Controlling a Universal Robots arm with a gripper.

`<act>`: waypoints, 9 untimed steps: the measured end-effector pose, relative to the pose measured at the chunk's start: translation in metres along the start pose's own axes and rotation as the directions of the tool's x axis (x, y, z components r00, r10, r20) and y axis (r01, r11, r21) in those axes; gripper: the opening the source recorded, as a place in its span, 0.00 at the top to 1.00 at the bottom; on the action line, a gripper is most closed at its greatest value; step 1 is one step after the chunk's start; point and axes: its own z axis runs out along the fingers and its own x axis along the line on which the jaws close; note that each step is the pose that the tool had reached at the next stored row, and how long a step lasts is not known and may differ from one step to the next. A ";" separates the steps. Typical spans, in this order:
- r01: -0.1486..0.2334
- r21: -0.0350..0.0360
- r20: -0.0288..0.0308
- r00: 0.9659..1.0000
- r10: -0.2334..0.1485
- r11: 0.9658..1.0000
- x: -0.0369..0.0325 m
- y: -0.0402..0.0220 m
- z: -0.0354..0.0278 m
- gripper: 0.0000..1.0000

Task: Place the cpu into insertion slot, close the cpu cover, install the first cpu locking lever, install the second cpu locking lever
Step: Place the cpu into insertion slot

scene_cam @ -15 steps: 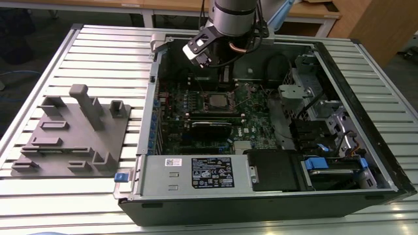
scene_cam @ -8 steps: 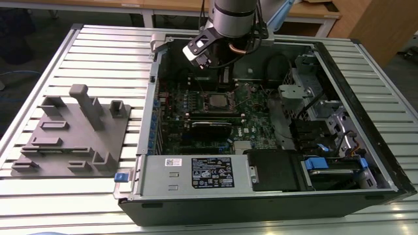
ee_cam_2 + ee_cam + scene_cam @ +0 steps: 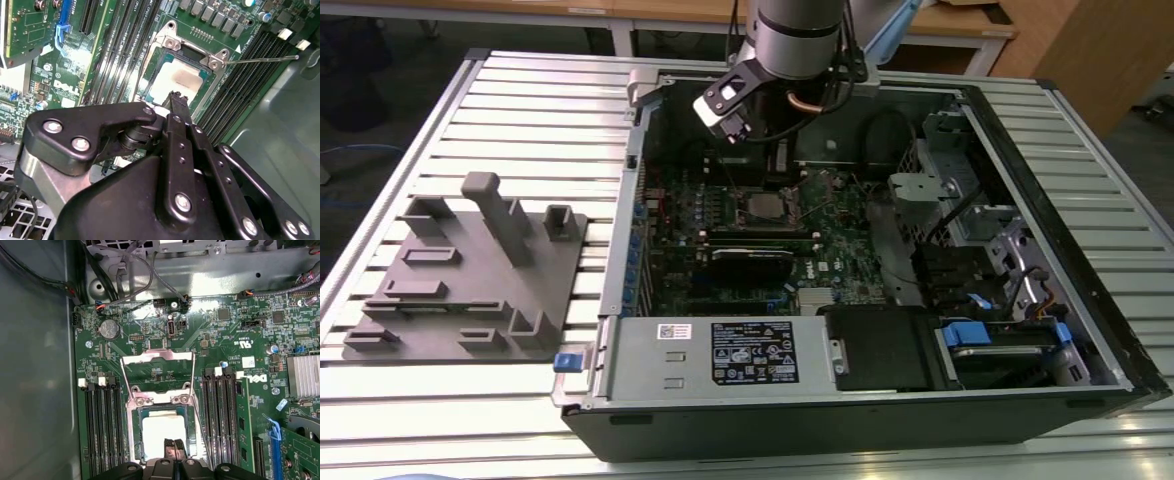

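Cpu (image 3: 159,431) seated in insertion slot (image 3: 134,437); cpu cover (image 3: 157,357) flipped open; locking lever (image 3: 260,60) swung free. Gripper (image 3: 175,446) just over chip edge, jaws pressed together.

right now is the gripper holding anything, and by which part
Nothing is held: the gripper is shut, its tips over the cpu lying in the insertion slot.

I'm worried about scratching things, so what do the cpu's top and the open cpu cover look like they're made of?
The cpu: probably metal, with a plain pale silver-grey top and a matte sheen that glares white under the light. The cpu cover: seemingly thin stamped sheet metal, bright and silvery, with shiny reflections along its frame bars.
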 end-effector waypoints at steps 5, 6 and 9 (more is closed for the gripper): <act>0.000 0.000 0.000 1.000 0.000 1.000 0.0000 0.0000 0.0016 0.90; 0.000 0.000 0.000 1.000 0.000 1.000 0.0000 0.0000 0.0016 0.90; 0.000 0.000 0.000 1.000 0.000 1.000 0.0000 0.0000 0.0039 0.90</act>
